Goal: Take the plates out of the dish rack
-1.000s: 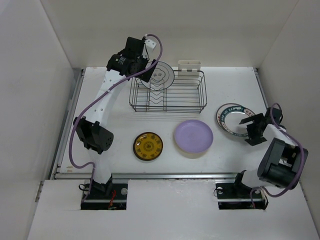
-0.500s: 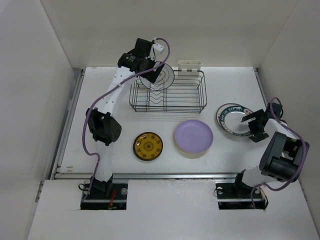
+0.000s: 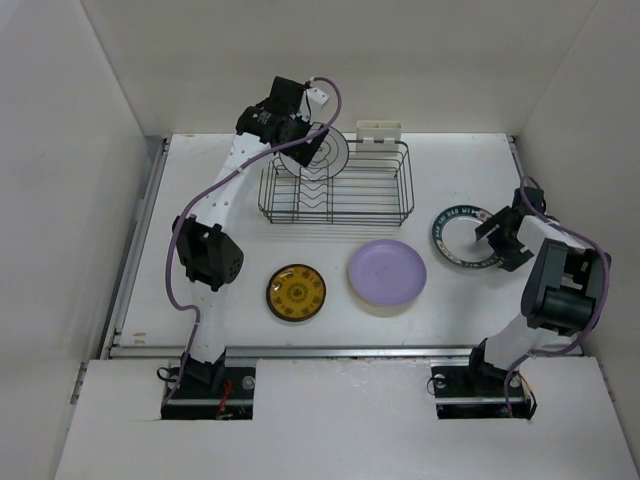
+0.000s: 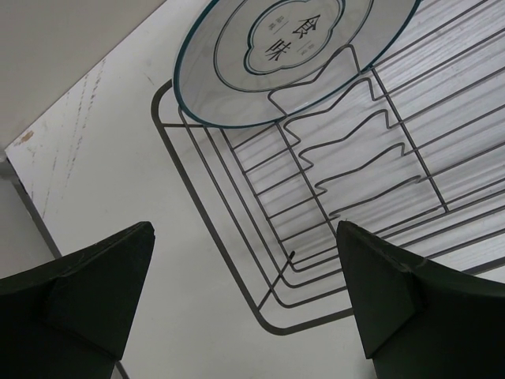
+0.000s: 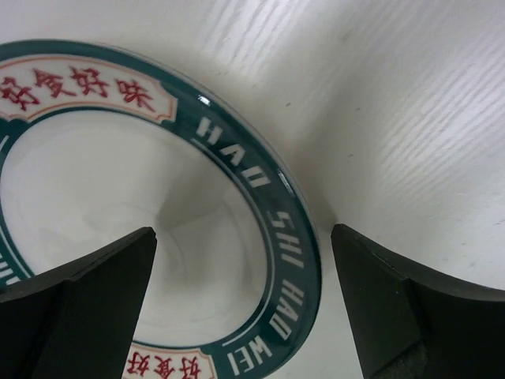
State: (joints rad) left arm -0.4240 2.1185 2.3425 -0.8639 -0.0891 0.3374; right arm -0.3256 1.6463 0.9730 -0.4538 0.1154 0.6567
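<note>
The dark wire dish rack (image 3: 340,190) stands at the back of the table. One white-grey dark-rimmed plate (image 3: 325,150) stands upright in its left end. My left gripper (image 3: 302,148) is open and empty just left of that plate; its wrist view shows the plate (image 4: 292,55) ahead and the rack corner (image 4: 300,316) between the jaws. The teal patterned plate (image 3: 458,238) lies flat on the right. My right gripper (image 3: 500,240) is open over its right rim (image 5: 276,229). The lavender plate (image 3: 387,272) and the dark gold-centred plate (image 3: 296,292) lie in front of the rack.
A small white plastic holder (image 3: 380,130) hangs on the rack's far long side. White walls close in the table on the left, back and right. A pale rim shows under the lavender plate's near edge (image 3: 385,310).
My left gripper swung right, up to the plate in the rack, then held still. My right gripper moved away from me along the teal plate's right side.
</note>
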